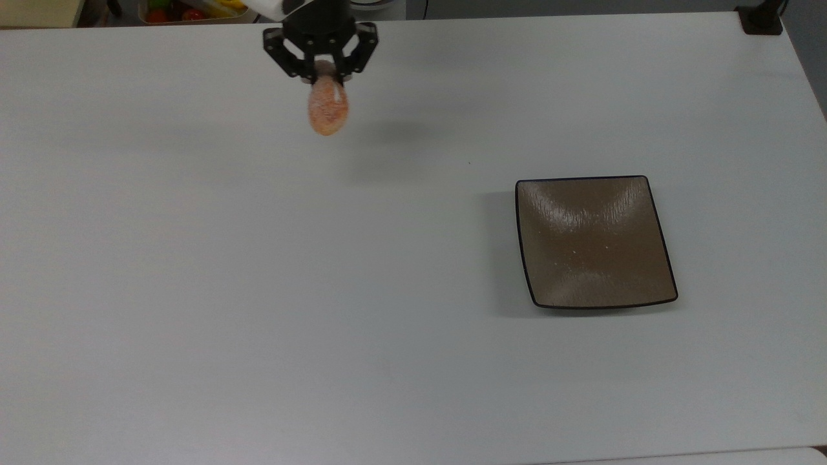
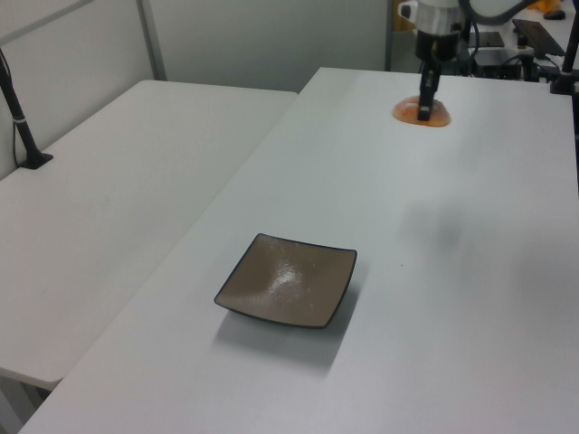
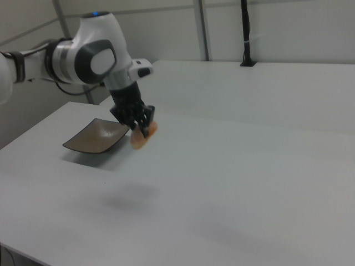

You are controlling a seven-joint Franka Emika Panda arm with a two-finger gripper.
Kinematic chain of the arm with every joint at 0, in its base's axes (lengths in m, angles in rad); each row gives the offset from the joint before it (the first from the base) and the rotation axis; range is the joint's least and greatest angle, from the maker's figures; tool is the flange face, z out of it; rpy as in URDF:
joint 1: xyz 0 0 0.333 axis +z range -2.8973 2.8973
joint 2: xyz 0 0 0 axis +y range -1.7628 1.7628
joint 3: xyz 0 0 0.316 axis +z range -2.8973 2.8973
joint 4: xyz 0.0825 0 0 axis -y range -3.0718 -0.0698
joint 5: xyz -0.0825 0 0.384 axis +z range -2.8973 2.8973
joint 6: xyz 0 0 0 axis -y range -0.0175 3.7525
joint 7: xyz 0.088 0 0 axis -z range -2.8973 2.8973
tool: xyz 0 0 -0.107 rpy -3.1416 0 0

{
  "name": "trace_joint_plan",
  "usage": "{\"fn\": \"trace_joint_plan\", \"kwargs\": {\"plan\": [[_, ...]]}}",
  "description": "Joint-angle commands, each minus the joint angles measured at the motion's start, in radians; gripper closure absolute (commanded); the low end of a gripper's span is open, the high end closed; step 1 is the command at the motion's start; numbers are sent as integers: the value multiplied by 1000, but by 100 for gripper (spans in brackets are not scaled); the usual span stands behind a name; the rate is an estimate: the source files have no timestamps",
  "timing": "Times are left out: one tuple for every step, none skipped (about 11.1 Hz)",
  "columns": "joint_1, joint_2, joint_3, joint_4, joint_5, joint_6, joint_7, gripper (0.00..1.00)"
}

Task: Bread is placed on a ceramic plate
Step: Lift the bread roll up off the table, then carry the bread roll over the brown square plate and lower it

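Bread held in the air, plate waiting empty.

Nearest in the top view, the plate (image 1: 596, 242) sits flat on the table (image 1: 258, 310) with nothing in it. Farther back, the gripper (image 1: 321, 70) has its fingers closed narrowly on the upper end of the bread (image 1: 327, 107), which hangs below them with its long axis running down from the fingertips; its shadow lies apart from it on the table, so it looks lifted clear. The plate lies well apart from the roll, toward the top view's right and nearer edge, so the carry must likely go that way before any lowering. The arm is cut off at the top view's upper edge, the fingers cover the roll's upper end, and its streak is hard to make out.
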Motion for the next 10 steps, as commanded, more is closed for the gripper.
{"fn": "trace_joint_plan", "kwargs": {"plan": [[74, 128, 1, 196, 111, -40, 19, 68], [105, 168, 1, 247, 137, -40, 32, 68], [133, 205, 1, 284, 146, -39, 63, 68], [162, 236, 1, 322, 146, -36, 89, 68], [192, 279, 1, 359, 146, -31, 94, 68], [225, 322, 1, 399, 148, -24, 98, 68], [248, 368, 7, 433, 146, -20, 121, 68], [255, 405, 50, 441, 146, 24, 134, 67], [256, 437, 84, 438, 146, 95, 160, 68], [259, 466, 104, 436, 146, 154, 186, 67]]}}
